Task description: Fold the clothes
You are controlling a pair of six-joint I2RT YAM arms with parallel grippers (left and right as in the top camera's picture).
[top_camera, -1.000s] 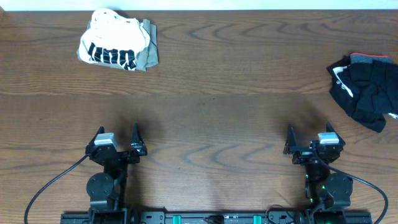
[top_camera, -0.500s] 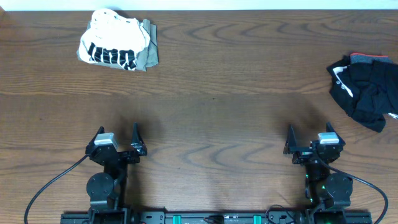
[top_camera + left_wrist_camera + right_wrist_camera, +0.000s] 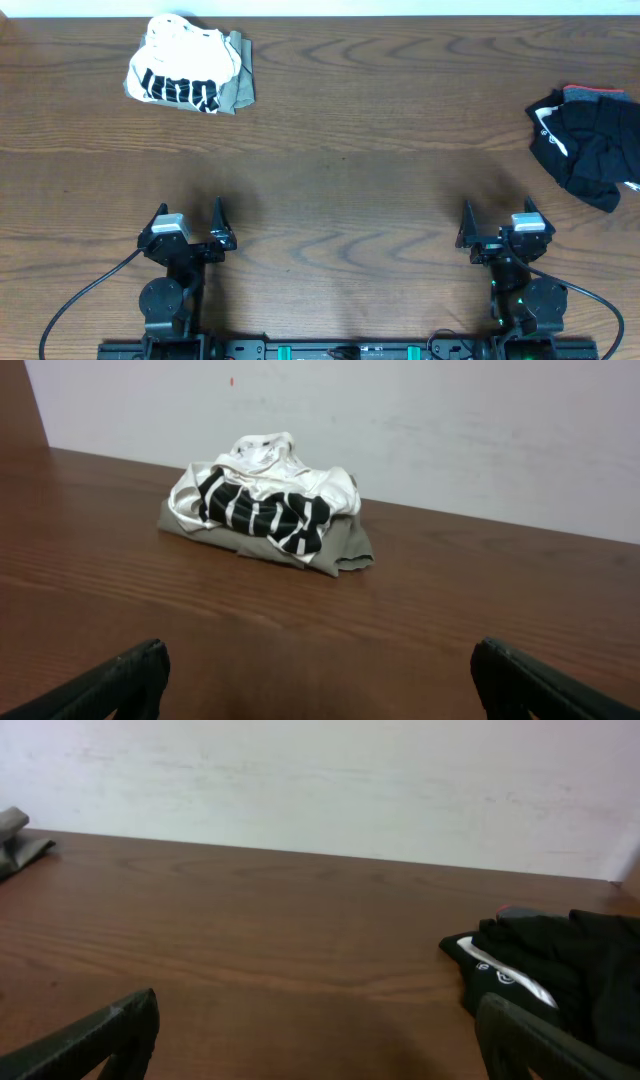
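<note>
the left claw [image 3: 189,215] sits low over the near edge of the wooden counter [image 3: 340,130], its two dark fingers spread wide with nothing between them. in the left wrist view only the fingertips [image 3: 125,678] show, one at each bottom corner, with bare wood in the gap. the right claw [image 3: 497,212] is in the same pose on the other side, also spread wide and gripping nothing; both claws are well apart from every garment.

the white t-shirt [image 3: 185,72] lies in a loose, rumpled heap at the far left of the counter, close to the back edge, with its black block-stripe print turned toward the arms. it rests on top of the khaki trousers [image 3: 238,92], which stick out from under it along the near and right sides. from the left wrist view the shirt [image 3: 262,500] looks puffed up and creased, and the trousers [image 3: 345,545] form a flat layer beneath, just in front of the pale wall [image 3: 450,420].

the black bundle [image 3: 590,150] lies crumpled at the far right of the counter, touching the right edge of the overhead view, with a thin white marking and a reddish strip along its far edge. in the right wrist view it [image 3: 560,970] is ahead and to the right of the claw.
</note>
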